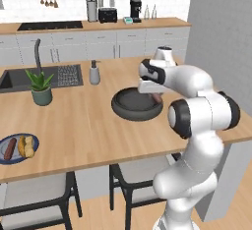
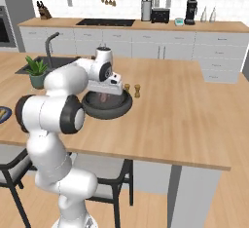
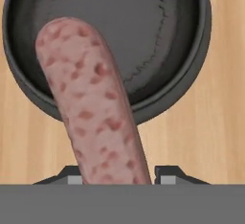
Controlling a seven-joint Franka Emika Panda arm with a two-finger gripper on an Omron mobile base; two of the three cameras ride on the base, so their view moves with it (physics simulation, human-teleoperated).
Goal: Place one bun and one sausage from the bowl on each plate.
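My gripper is shut on a pink speckled sausage, which sticks out from between the two fingertips over the near rim of the wide dark bowl. The gripper hangs just above the right side of the bowl on the wooden island, and the sausage pokes down under the hand over the bowl. At the island's near left, a blue plate carries a sausage and a bun. What I see of the bowl's inside is bare.
A potted plant, a soap dispenser and a sink stand at the island's far left. Two small shakers sit just right of the bowl. Dark stools are tucked under the near edge.
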